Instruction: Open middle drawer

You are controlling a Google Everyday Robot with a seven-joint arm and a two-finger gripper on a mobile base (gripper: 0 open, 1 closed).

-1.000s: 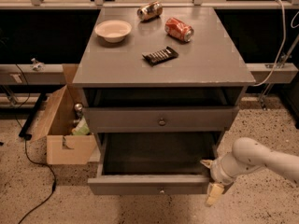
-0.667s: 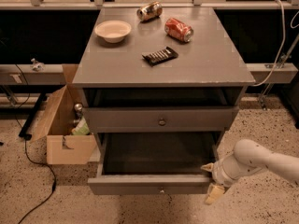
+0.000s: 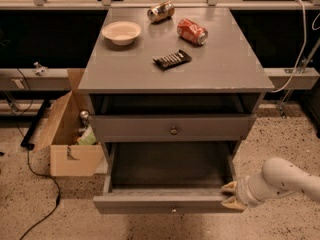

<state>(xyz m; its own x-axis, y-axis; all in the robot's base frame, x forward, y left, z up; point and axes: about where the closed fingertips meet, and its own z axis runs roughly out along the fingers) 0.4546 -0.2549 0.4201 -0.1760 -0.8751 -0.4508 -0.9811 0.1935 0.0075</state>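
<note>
Already pulled well out below the tabletop [image 3: 225, 69], the middle drawer [image 3: 150, 203] has the tool [image 3: 230, 194] clamped on its front's right end; pull straight back, evenly, to avoid jamming.

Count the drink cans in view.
2. A gold can lies at the cabinet top's back; a red can lies right of it. The cardboard box may hide more. End effector is at the open drawer's right front corner.
</note>
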